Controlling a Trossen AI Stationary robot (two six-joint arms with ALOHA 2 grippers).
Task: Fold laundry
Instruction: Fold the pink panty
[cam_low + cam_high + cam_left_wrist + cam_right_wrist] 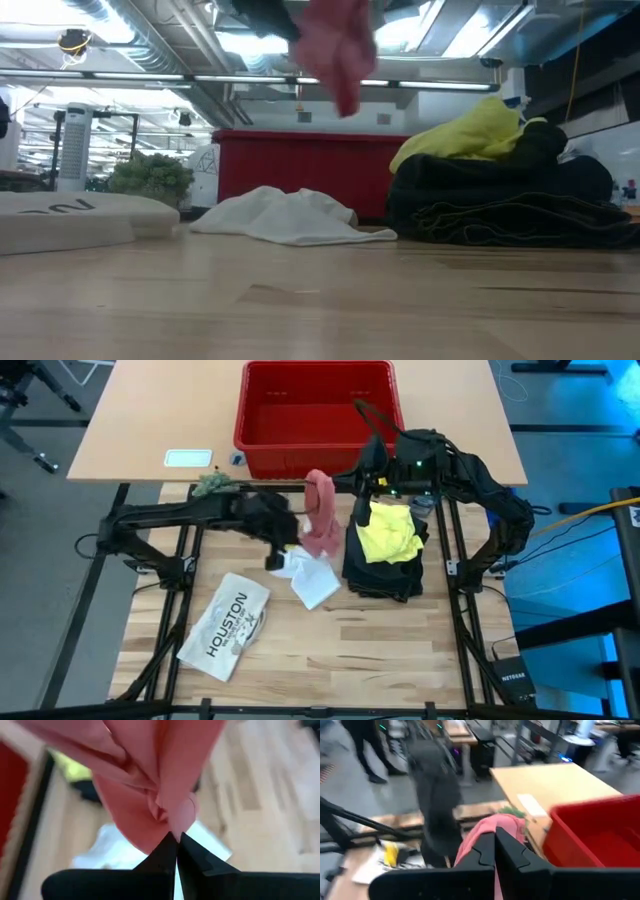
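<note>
A pink cloth (pixel 320 515) hangs in the air between my two grippers, well above the tabletop in the low view (pixel 340 50). My right gripper (pixel 495 832) is shut at its upper end, and my left gripper (pixel 175 837) is shut at its lower part. A white cloth (pixel 310 580) lies crumpled on the table below. The dark trousers (pixel 385 565) lie piled at the right, with the yellow T-shirt (pixel 388 532) resting on top. My left gripper pinches a bunched fold at the pink cloth's lower end (pixel 176 820) between its two fingertips, coming from the table's left and slanting down. The cloth is clear of the table. My right gripper holds the pink cloth's upper end (pixel 492 822) between its shut fingers, coming nearly level from the table's right. The fingers hide the exact spot. The cloth hangs below them in loose folds.
A red basket (pixel 315 410) stands at the far edge behind the cloth. A flat white item printed "HOUSTON" (pixel 228 625) lies at the near left. A small green plant (pixel 212 484) and a white card (pixel 188 458) are at the far left.
</note>
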